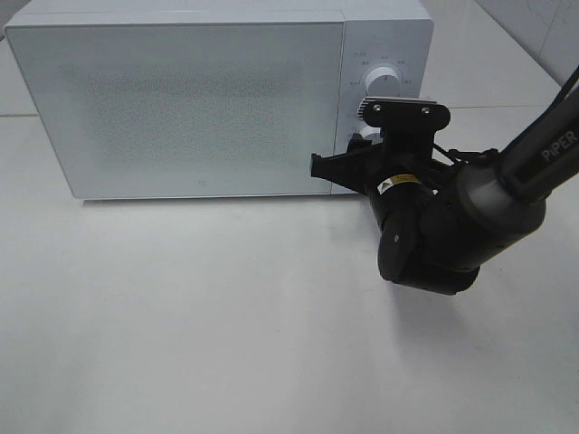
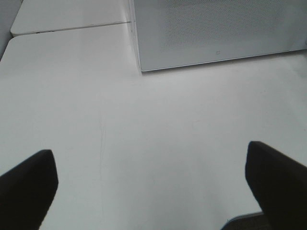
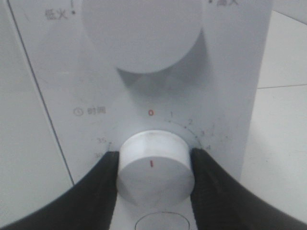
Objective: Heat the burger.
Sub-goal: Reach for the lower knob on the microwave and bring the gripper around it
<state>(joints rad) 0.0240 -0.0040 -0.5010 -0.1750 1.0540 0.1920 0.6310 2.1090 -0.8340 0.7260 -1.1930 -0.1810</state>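
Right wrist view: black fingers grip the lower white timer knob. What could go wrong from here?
The right gripper pinches only the smooth sides of the round white timer knob; it could slip while twisting. The minute marks sit close together, so overshooting seems easy. The frosted door of the white microwave hides whether the burger is inside.

Exterior cam high, looking down at microwave (image 1: 181, 99) front and table (image 1: 181, 316). Left wrist low, farther off, facing same microwave; right wrist close-up on timer knob (image 3: 154, 167).
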